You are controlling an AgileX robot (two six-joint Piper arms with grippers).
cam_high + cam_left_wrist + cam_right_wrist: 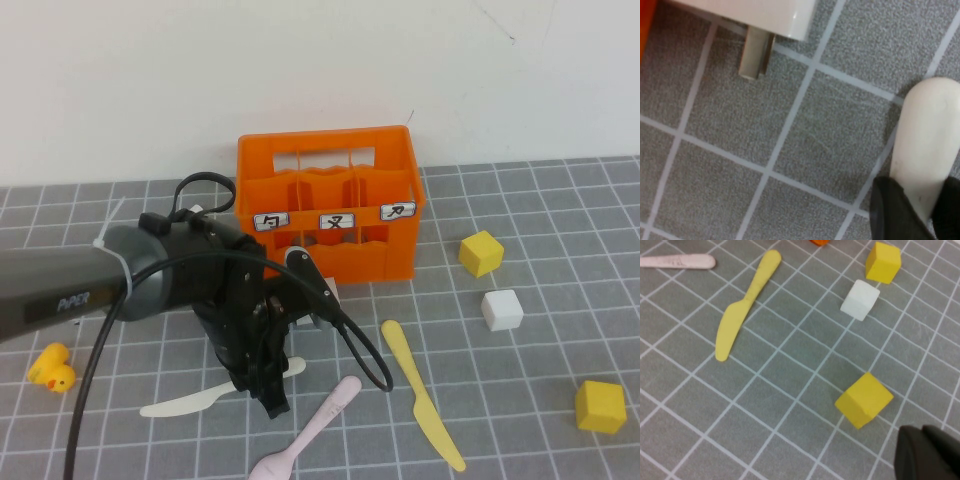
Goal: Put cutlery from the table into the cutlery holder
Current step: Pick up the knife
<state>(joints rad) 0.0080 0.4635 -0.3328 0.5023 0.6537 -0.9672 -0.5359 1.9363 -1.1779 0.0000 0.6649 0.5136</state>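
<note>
Here, left to right across the table:
Far left: small yellow rubber duck (51, 368) on the flat grey gridded table (520, 400).
Left gripper (272, 398): lowered to the table, dark fingers (900, 210) closing around the handle of the thin white plastic knife (190, 402), which lies flat.
Centre back: bright orange slatted plastic cutlery holder (330, 205), upright by the wall, three white labels on its front.
Centre front: pale pink plastic spoon (310, 428), then yellow plastic knife (422, 395), both flat, apart.
Right: two yellow cubes (481, 253) and a white cube (502, 310).
Right gripper (927, 452): clenched, empty, above the table near a yellow cube.
</note>
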